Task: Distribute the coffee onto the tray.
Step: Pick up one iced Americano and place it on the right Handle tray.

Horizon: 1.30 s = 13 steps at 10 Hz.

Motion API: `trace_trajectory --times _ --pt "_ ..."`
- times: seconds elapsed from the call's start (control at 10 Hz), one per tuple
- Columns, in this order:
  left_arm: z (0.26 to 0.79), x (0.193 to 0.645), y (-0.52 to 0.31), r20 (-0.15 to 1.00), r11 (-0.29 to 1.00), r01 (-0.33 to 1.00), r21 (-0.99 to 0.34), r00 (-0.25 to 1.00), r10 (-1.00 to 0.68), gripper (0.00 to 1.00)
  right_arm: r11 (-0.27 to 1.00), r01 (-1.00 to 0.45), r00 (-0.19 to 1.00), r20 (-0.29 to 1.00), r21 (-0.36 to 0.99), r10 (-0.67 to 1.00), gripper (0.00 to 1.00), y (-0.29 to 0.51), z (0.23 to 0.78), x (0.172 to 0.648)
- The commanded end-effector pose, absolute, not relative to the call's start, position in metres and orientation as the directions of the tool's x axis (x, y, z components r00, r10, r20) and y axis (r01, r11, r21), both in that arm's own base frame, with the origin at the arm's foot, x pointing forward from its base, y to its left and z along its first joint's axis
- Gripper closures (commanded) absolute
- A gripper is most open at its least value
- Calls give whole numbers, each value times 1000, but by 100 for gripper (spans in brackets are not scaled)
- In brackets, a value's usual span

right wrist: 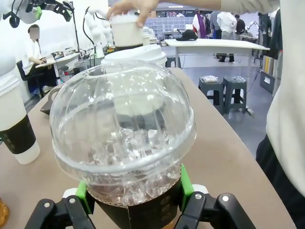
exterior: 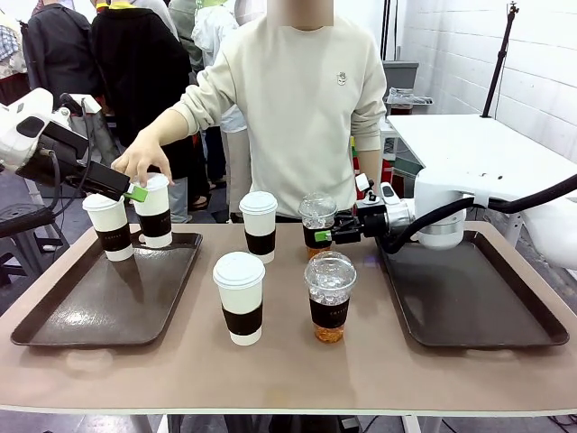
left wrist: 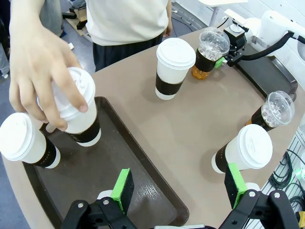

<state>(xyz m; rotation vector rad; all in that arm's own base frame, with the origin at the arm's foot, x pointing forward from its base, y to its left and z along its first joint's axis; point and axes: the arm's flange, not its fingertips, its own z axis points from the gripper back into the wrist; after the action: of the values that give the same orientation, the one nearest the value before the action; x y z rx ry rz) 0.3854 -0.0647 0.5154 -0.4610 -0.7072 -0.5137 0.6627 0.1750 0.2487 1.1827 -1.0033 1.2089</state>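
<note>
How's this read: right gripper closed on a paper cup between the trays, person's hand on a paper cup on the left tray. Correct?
One error: the right gripper is closed on a dome-lidded iced coffee, not a paper cup (right wrist view). It stands between the left tray and the right tray, and the person's hand is on a paper cup on the left one.

Tan table (exterior: 288, 370) in front of me, rounded corners. Person in cream sweater (exterior: 302, 108) stands far side, centre. Bkgd far left: dark coats (exterior: 135, 63) on a rack. Far right: white table (exterior: 469, 144), white brick wall (exterior: 541, 63). Two grey stools (right wrist: 224, 90) on the floor beyond.
</note>
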Motion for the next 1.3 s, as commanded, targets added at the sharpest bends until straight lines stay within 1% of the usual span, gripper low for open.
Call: trace_trajectory --times 0.0,0.2,0.4,0.9,1.1,1.2 --pt "514 386 -63 707 777 585 -233 650 -277 0 -21 -996 87 994 89 71 22 175 267 665" --pt "514 386 -63 707 777 585 -233 650 -277 0 30 -997 74 996 72 55 22 154 297 651" --pt "514 386 -63 707 777 585 -233 650 -277 0 53 -993 111 992 107 60 22 132 317 634" --pt "514 386 -63 707 777 585 -233 650 -277 0 166 -979 133 987 116 93 22 54 322 582" --pt "514 386 -63 707 777 585 -233 650 -277 0 233 -965 141 986 118 88 22 21 327 573" --pt "514 386 -63 707 777 585 -233 650 -277 0 266 -954 165 982 135 92 22 5 329 574"
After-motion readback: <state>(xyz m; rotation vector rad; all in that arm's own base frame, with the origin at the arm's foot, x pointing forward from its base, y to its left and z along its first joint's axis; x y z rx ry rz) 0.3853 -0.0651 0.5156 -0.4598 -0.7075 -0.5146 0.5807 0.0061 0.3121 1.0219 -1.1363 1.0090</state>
